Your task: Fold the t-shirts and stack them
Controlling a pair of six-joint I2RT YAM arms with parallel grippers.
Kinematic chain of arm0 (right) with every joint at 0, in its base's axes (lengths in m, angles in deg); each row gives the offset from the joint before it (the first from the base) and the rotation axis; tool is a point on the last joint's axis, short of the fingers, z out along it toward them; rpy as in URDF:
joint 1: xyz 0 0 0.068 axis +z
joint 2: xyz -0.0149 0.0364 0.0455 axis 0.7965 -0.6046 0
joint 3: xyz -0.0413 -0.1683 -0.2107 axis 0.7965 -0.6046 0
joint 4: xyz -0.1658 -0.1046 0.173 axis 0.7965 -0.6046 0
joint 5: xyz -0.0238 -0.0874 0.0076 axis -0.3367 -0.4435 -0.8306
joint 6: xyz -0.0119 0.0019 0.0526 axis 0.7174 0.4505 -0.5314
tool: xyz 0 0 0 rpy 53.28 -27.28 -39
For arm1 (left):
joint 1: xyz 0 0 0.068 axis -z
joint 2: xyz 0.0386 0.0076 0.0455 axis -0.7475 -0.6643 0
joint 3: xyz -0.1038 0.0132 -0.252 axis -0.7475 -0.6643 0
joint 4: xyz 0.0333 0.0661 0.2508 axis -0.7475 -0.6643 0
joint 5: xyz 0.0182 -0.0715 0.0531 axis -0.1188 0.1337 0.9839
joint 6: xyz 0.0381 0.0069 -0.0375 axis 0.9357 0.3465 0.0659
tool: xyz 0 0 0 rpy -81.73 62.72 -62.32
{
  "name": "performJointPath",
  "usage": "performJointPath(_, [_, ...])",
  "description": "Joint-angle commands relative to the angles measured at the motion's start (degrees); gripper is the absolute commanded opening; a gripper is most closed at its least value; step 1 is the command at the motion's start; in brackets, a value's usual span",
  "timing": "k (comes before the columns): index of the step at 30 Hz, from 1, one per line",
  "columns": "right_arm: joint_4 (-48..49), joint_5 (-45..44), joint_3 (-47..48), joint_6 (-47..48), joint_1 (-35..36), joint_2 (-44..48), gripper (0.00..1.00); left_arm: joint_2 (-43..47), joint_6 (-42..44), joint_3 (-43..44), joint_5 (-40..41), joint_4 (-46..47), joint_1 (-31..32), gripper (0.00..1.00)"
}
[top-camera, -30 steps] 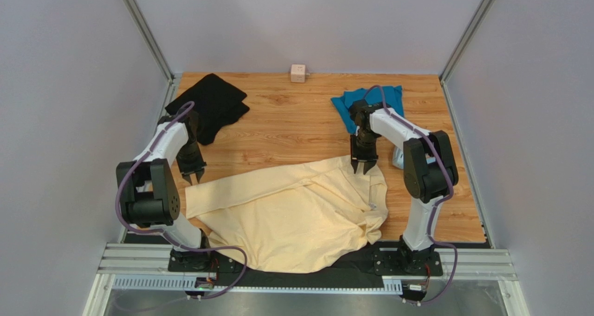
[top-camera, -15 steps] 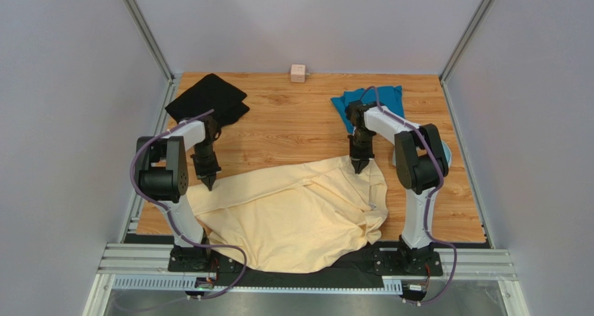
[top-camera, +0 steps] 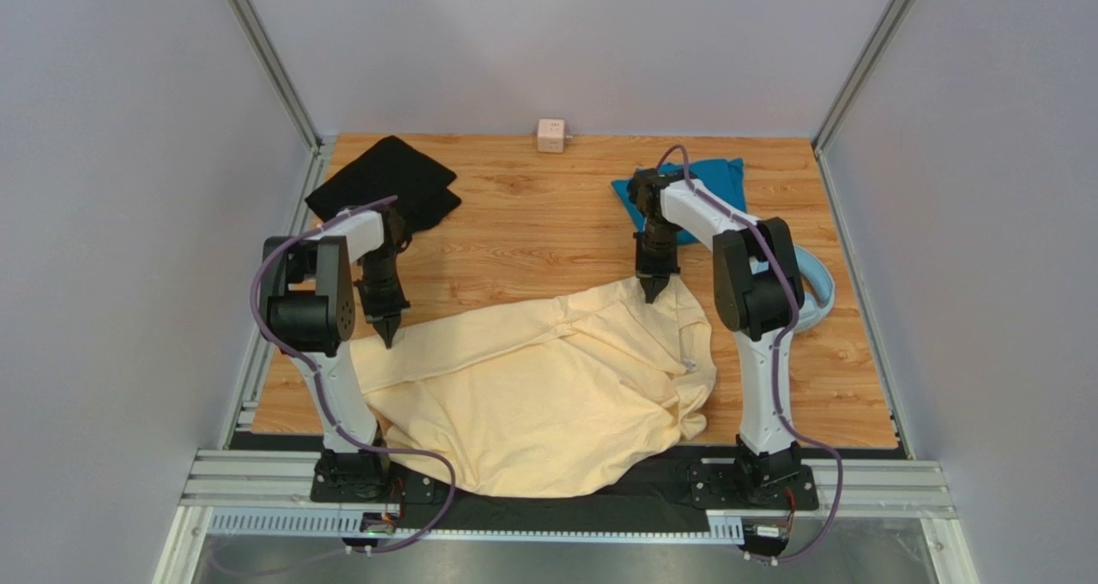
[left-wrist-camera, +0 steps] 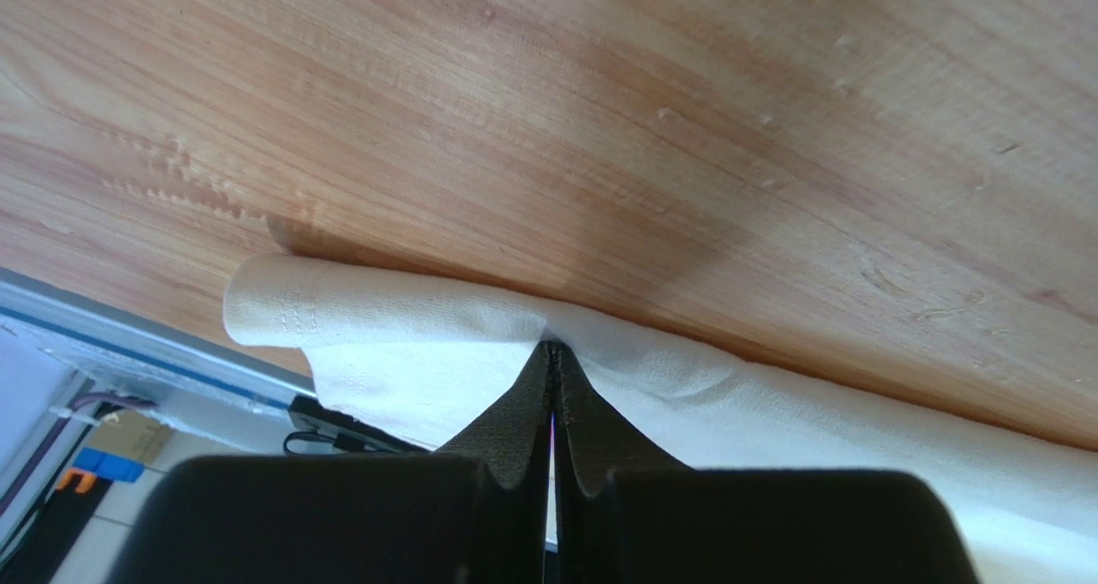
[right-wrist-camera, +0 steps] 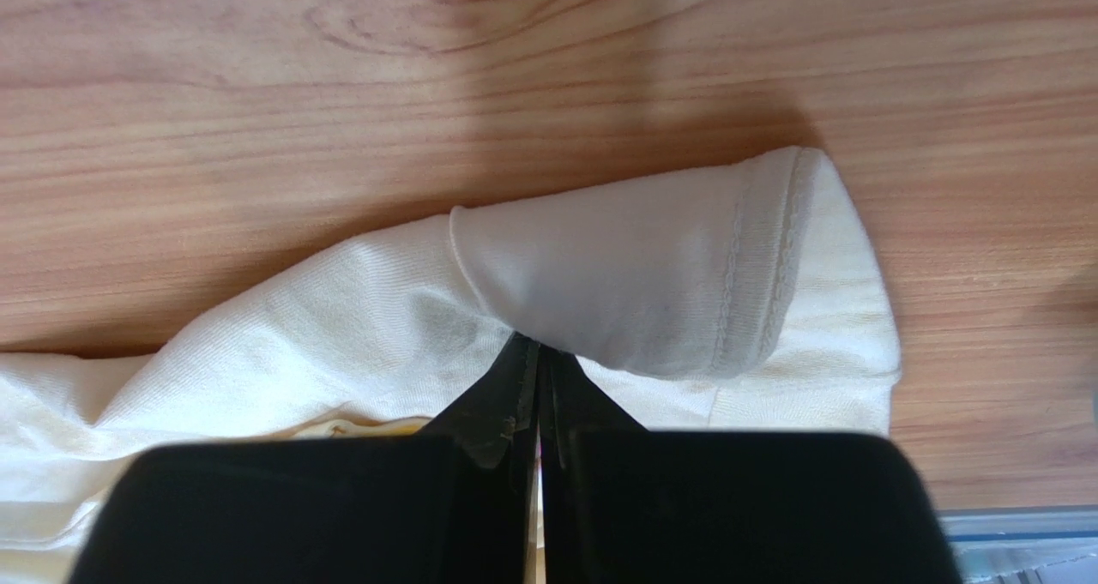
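Both arms have closed in since a second ago, and the right gripper (top-camera: 648,288) has dragged its corner farther away. It and the left gripper (top-camera: 385,332) are each pinched shut on the far edge of the cream shirt (top-camera: 541,398), which lies centre-near with its near hem off the table (top-camera: 541,224). I judge both grips tip-only: cloth may slip, or an uneven pull could bunch it toward the teal shirt (top-camera: 717,176).

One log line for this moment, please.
left gripper: shut on pale cream-yellow cloth t-shirt | right gripper: shut on same shirt | black cloth t-shirt: far left | teal blue cloth t-shirt: far right
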Motion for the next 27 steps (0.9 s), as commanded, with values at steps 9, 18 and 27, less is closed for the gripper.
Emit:
performJointPath(9, [-0.89, 1.71, 9.21, -2.48, -1.56, -5.09, 0.00, -2.66, -1.54, 9.19, 2.67, 0.47, 0.01, 0.00])
performJointPath(18, [0.23, 7.42, 15.72, -2.14, -2.88, -4.49, 0.00, -4.97, -0.48, 21.95, 1.19, -5.95, -0.34, 0.00])
performJointPath(27, [10.68, 11.28, 4.31, 0.77, -2.79, 10.71, 0.33, 15.49, -1.18, 3.59, -10.32, 2.92, 0.01, 0.05])
